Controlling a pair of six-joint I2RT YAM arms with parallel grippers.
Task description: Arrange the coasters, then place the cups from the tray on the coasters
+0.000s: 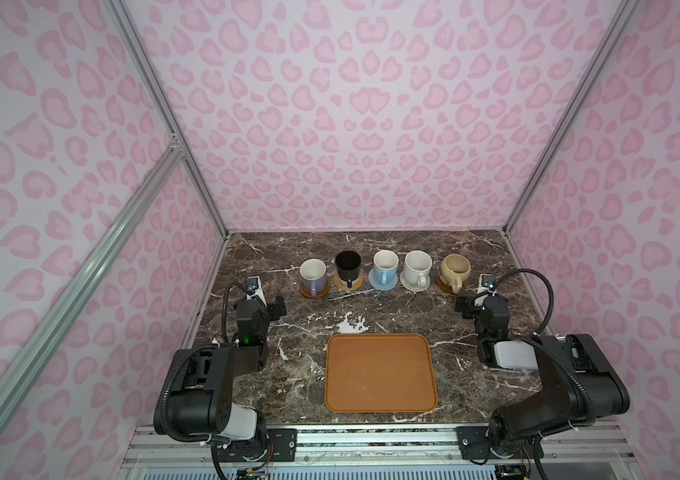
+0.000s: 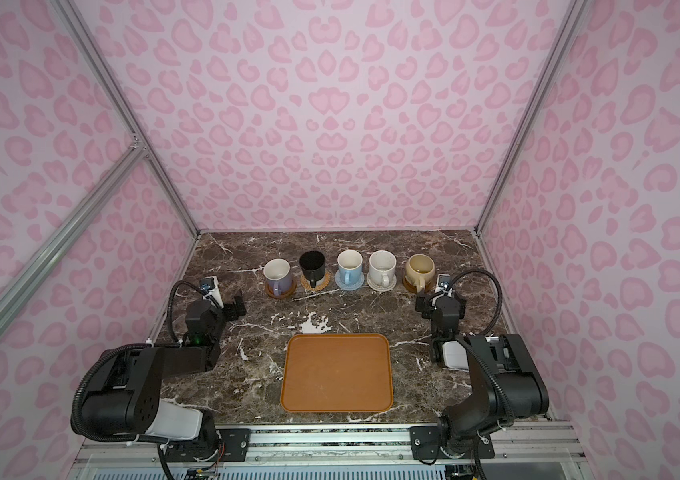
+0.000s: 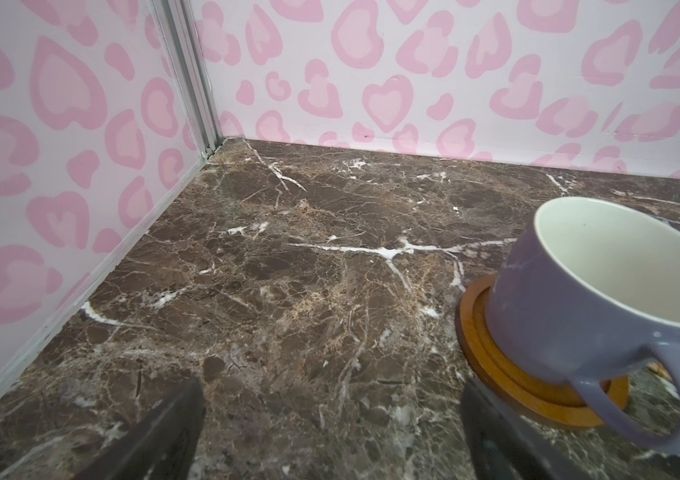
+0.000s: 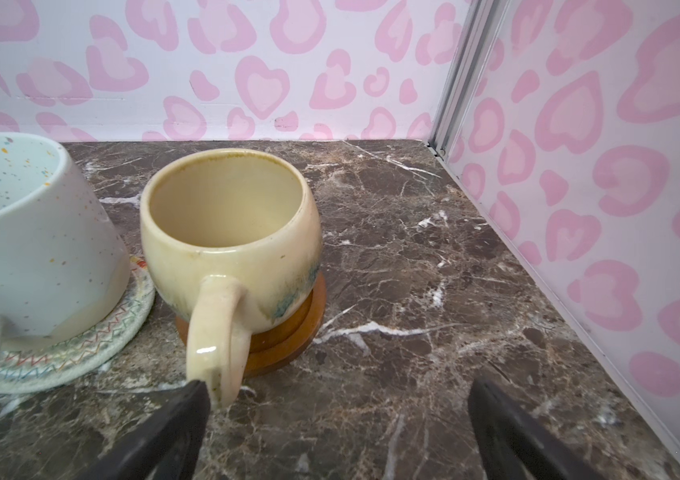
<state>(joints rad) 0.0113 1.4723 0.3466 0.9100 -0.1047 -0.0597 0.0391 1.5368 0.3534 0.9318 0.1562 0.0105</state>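
On 5 coasters [image 1: 372, 280], 5 cups [image 1: 385, 266].

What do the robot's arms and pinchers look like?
Both arms are chunky and mostly black, each with a white section. The left arm shows a small green light; a ribbed black cable curves above the right arm. The left gripper and right gripper have dark flat fingers.
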